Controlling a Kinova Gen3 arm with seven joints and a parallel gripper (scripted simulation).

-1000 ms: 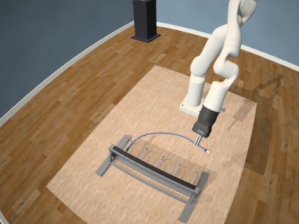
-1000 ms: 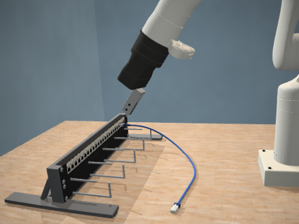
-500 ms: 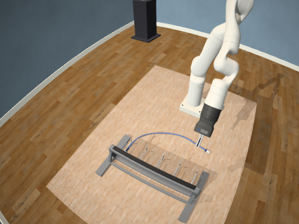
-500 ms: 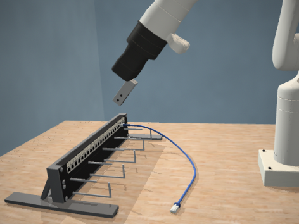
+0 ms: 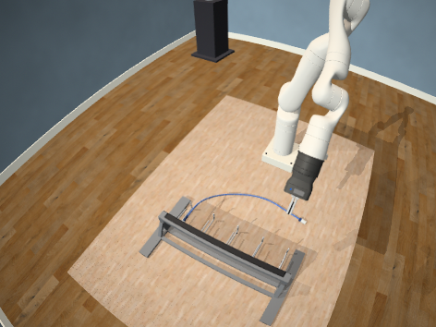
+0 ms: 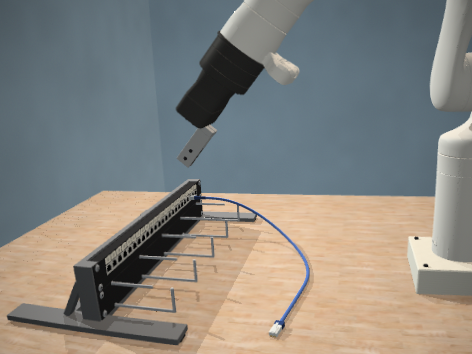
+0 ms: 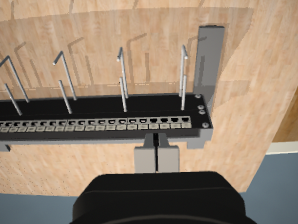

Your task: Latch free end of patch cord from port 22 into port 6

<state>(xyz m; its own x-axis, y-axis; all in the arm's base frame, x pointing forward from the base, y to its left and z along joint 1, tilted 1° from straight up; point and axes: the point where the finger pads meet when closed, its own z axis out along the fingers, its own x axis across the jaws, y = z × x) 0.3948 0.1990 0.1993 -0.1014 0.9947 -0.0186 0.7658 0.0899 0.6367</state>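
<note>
Gripper (image 6: 193, 150) raised in open air above near end of patch panel (image 6: 145, 231), fingers pressed together, nothing between them. Air gap separates fingertips from panel's top edge. Row of L-shaped metal cable rods (image 6: 192, 254) juts from panel's port side, crowding approach to jacks (image 7: 150, 121); narrow lanes between rods. Blue patch cord (image 6: 295, 252) arcs across table beyond rods. White plug (image 6: 276, 328) lies on open table (image 6: 350, 310), apart from rods. Robot base (image 6: 417, 280) stands well apart, far right.
</note>
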